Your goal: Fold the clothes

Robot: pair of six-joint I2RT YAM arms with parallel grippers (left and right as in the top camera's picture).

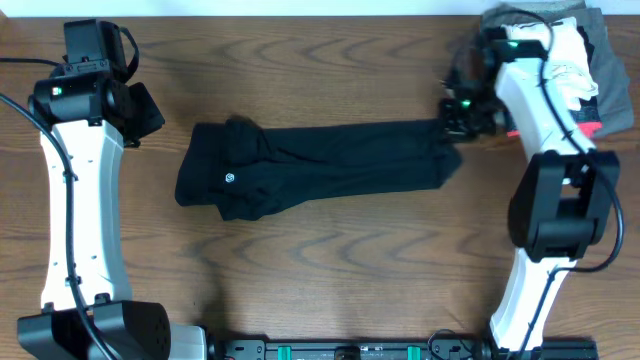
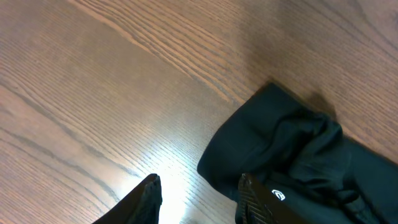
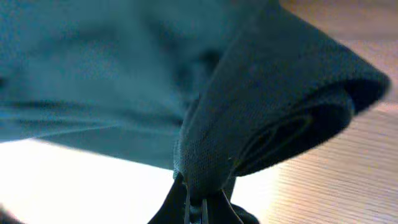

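The right claw (image 1: 462, 118) (image 3: 199, 205) is clenched on a bunched fold at the right end of the black T-shirt (image 1: 330, 165) (image 3: 249, 124), lifting that end a little off the table (image 1: 320, 280). From there the shirt stretches leftward as a long narrow band in the middle of the table, its long axis running side to side. Its wider, rumpled left end carries the small white logo (image 1: 230, 179) (image 2: 279, 195). The left claw (image 1: 140, 110) (image 2: 198, 202) hangs above that end with its fingers parted, gripping nothing. Folded garments (image 1: 585, 60) lie behind the right arm.
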